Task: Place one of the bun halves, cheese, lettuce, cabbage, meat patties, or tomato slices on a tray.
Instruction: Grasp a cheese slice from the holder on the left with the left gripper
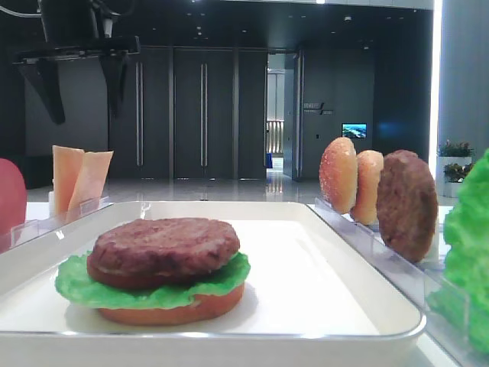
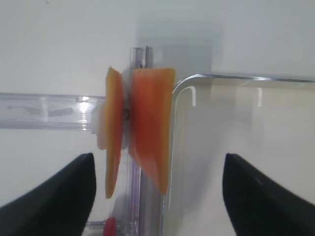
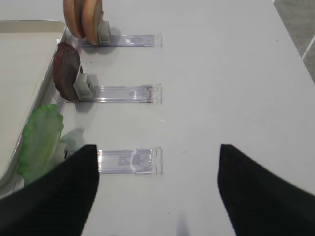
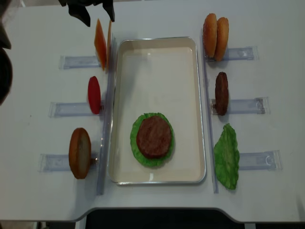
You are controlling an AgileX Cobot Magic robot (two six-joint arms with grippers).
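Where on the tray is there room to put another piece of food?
The tray is bare across its far part, from the burger stack to the rim beside the cheese and buns. Narrow strips flank the stack. Outside both long rims it is crowded with racks.

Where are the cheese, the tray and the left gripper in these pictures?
cheese (image 2: 147,123): left wrist view, face of nearer slice.
tray (image 4: 157,41): overhead view, far rim.
left gripper (image 2: 157,196): left wrist view, gap between its open fingertips.
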